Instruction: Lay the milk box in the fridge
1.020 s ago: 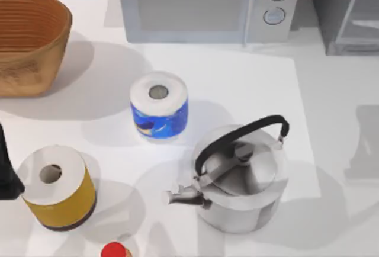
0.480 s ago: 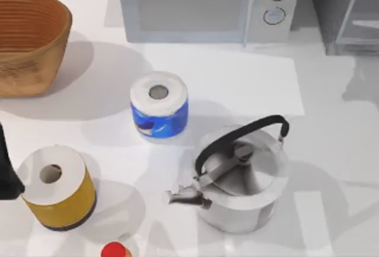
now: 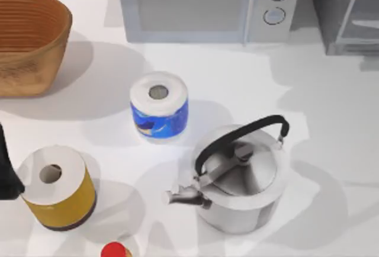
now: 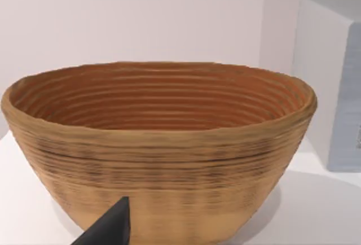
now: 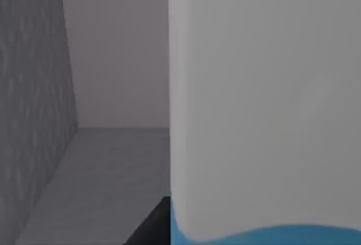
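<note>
Up close, the right wrist view has the milk box point(image 5: 265, 104) looming directly before the camera, its white top above a curved strip of blue at the lower edge, with a dark sliver of the right arm just beside it; whether that claw is clamped on the carton I cannot tell. Behind the box lie grey walls and a grey floor, the inside of the fridge point(image 5: 34, 115), so the carton sits at or within its opening. From above, the fridge point(image 3: 349, 14) stands at the table's far right corner, next to the microwave point(image 3: 201, 8) with its two round knobs. A kettle point(image 3: 240, 177) stands near the middle right of the white table point(image 3: 331, 109), a blue roll point(image 3: 159, 104) is just beyond it to the left, and a yellow roll point(image 3: 58, 187) sits near the left front. A red cap point(image 3: 115, 250) peeks in at the front edge. The left arm point(image 3: 7, 165) is parked at the table's left edge, facing the basket point(image 4: 161, 143); one dark fingertip point(image 4: 110, 228) shows, and its claw's state cannot be told.
</note>
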Tool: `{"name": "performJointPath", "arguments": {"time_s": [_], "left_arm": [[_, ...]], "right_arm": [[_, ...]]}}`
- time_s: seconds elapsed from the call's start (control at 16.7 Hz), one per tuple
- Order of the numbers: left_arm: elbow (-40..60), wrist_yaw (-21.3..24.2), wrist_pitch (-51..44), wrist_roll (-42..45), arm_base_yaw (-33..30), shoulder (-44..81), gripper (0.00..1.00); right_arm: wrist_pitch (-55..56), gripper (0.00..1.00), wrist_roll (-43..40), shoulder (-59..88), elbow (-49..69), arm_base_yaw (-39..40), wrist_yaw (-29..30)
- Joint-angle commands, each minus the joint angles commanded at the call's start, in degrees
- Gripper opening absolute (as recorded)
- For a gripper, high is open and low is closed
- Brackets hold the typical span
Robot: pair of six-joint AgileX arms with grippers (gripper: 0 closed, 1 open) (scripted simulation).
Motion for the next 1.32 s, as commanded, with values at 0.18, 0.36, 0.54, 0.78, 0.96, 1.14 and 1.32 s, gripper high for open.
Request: {"name": "performJointPath", "arguments": {"time_s": [0.18, 0.36, 0.54, 0.78, 0.96, 1.14, 1.32], "left_arm": [[0.0, 0.0, 0.0, 0.0, 0.0, 0.0, 1.0], [0.0, 0.0, 0.0, 0.0, 0.0, 0.0, 1.0], [0.0, 0.0, 0.0, 0.0, 0.0, 0.0, 1.0], [0.0, 0.0, 0.0, 0.0, 0.0, 0.0, 1.0], [0.0, 0.0, 0.0, 0.0, 0.0, 0.0, 1.0], [0.0, 0.0, 0.0, 0.0, 0.0, 0.0, 1.0], [0.0, 0.0, 0.0, 0.0, 0.0, 0.0, 1.0]], "right_arm": [[4.8, 0.0, 0.1, 8.2, 3.9, -1.1, -1.1], [6.5, 0.0, 0.1, 10.8, 5.3, -1.5, -1.4], [6.5, 0.0, 0.1, 10.8, 5.3, -1.5, -1.4], [5.3, 0.0, 0.2, 11.4, 7.4, -0.9, -1.3], [1.2, 0.0, 0.2, 14.8, 15.0, -0.2, -0.7], [-4.7, 0.0, 0.1, 19.2, 26.1, 0.6, 0.3], [-10.6, 0.0, 0.0, 23.2, 36.1, 1.4, 1.3]]}}
